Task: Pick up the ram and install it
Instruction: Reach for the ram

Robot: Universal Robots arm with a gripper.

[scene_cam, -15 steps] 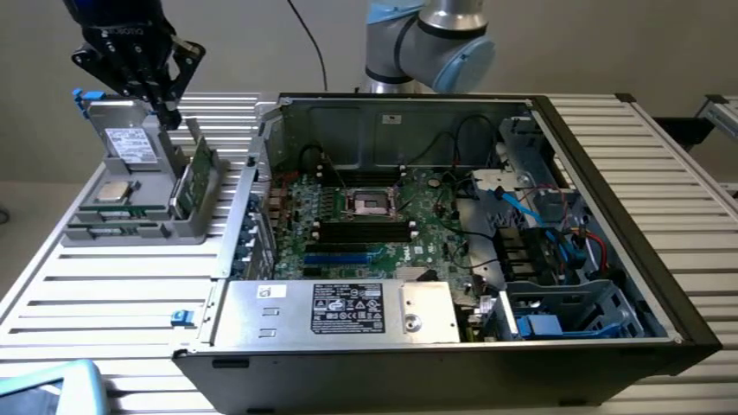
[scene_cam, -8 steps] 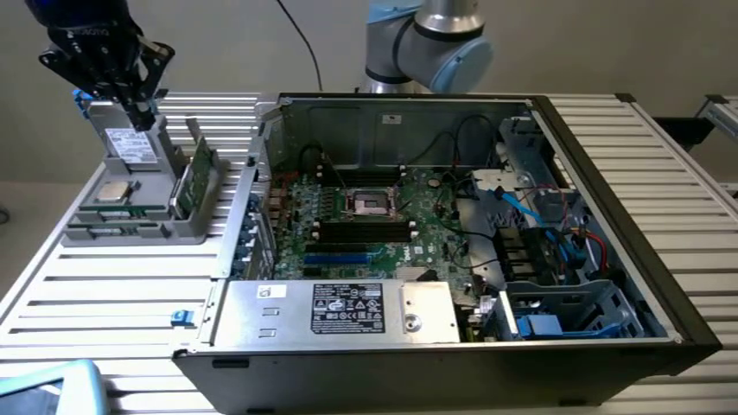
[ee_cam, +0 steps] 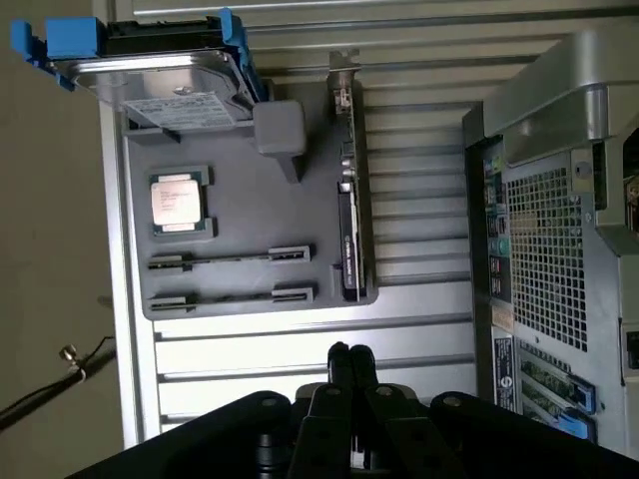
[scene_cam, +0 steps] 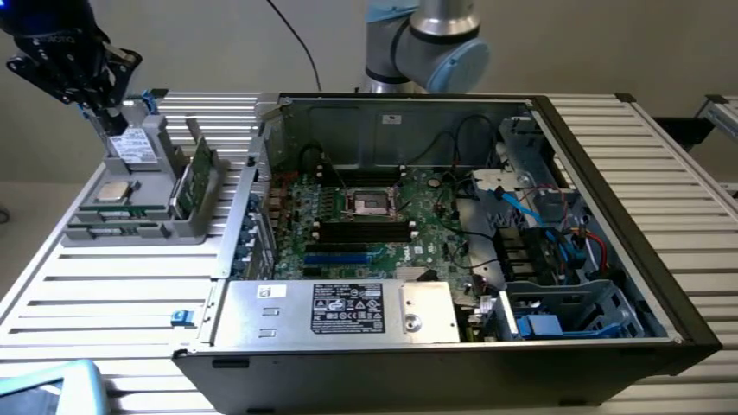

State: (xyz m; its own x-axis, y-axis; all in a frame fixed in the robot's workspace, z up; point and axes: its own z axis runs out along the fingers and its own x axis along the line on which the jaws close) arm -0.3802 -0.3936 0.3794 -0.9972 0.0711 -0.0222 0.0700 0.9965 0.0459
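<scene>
Our tool (scene_cam: 113, 121) hangs over the tray (ee_cam: 250, 210), which sits at 9 o'clock of the case (scene_cam: 346, 380) in the exterior view. Its tips are pressed together on nothing. The ram (ee_cam: 225, 258) seems to stand edge-on in a tray slot, a thin dark line we can hardly make out.

You can see the ram (ee_cam: 228, 258) as a long, thin stick. It stands on its edge in a slot of the gray tray (ee_cam: 250, 200), with a gray clip at each end. Only its dark top edge shows. It sits lower than your gripper (ee_cam: 349, 351), apart from it and not touching. A second stick (ee_cam: 228, 296) like it stands just beside, nearer your gripper.
</scene>
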